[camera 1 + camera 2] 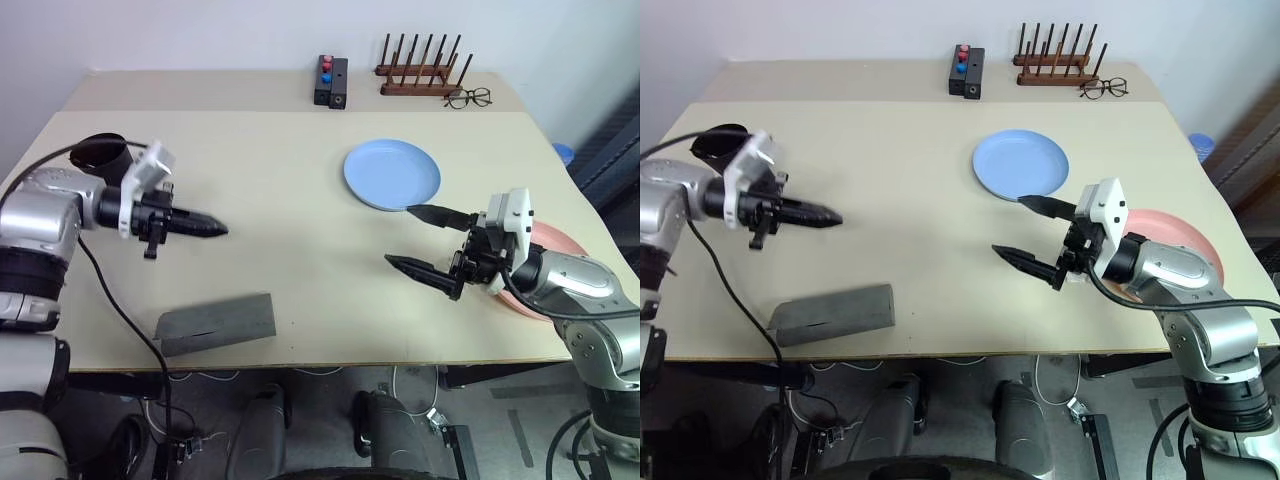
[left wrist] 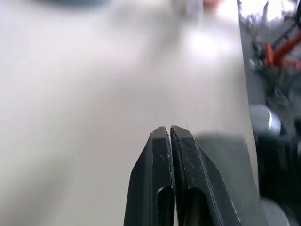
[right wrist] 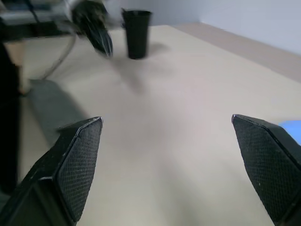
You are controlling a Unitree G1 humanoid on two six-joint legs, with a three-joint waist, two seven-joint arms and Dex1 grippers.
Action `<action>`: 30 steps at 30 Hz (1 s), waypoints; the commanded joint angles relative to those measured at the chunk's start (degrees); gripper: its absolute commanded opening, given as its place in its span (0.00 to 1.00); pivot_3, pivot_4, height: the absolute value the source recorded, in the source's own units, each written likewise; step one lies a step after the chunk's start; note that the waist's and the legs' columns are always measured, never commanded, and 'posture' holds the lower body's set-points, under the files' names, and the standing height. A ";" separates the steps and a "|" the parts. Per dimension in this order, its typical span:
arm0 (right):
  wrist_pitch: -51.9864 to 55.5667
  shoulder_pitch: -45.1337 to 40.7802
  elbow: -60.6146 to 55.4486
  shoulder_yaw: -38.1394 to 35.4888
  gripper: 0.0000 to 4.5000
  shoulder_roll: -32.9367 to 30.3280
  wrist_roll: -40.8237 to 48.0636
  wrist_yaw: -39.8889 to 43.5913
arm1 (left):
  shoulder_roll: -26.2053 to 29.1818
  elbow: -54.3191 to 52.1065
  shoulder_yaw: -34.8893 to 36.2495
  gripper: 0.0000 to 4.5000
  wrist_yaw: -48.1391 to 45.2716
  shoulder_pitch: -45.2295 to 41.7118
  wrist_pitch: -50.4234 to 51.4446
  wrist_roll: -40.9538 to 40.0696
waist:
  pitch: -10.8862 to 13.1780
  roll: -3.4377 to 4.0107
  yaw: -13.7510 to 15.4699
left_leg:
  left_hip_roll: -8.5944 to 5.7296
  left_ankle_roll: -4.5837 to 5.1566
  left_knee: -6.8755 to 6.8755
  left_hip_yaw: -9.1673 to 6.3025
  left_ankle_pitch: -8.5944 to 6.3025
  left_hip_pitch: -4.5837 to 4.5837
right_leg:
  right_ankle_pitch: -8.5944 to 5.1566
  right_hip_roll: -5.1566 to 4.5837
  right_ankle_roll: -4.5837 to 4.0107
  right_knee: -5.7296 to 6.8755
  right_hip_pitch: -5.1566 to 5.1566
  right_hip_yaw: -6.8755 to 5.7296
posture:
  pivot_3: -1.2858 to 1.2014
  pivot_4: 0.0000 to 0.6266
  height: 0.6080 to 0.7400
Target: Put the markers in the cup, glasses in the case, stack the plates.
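The black cup [image 3: 137, 33] stands upright at the left far part of the table [image 1: 280, 240], partly behind the left gripper [image 1: 205, 228], and what lies inside it cannot be seen; that gripper hangs above the table with its jaws nearly pressed together, a hairline gap between them, grasping nothing. The grey case [image 1: 216, 322] lies closed at the near left edge, the light blue plate [image 1: 392, 174] sits bare toward the far right, and the pink plate [image 1: 1185, 240] lies at the right edge under the right arm. The right gripper [image 1: 425, 243] hovers beside the pink plate with its jaws spread wide and empty
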 commanded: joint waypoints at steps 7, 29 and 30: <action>3.21 1.83 -0.45 -3.80 1.00 -4.14 -9.16 -7.65 | -2.50 -6.24 6.67 0.99 -0.21 -1.38 8.30 -8.49 | 0.00 0.01 0.00 | -0.01 0.00 0.00 0.00 0.00 0.00 | 0.01 0.00 0.02 0.01 0.00 0.01 | 0.52 0.24 1.00; 22.12 22.67 -0.27 -13.95 0.94 -17.45 -14.14 -6.77 | -11.08 -13.37 8.10 1.00 -0.21 3.57 -1.00 -5.74 | -0.03 0.03 0.05 | -0.01 0.01 0.07 0.00 0.00 0.01 | 0.02 -0.01 0.01 -0.01 0.05 0.03 | 0.52 0.24 1.00; 23.24 21.92 0.61 -13.13 0.88 -17.02 -13.81 -6.83 | -10.86 -13.75 8.27 1.00 -0.21 3.88 -1.07 -5.83 | -0.03 0.02 0.02 | -0.01 0.01 0.09 0.00 0.00 0.01 | 0.02 -0.01 0.01 -0.02 0.06 0.03 | 0.52 0.24 1.00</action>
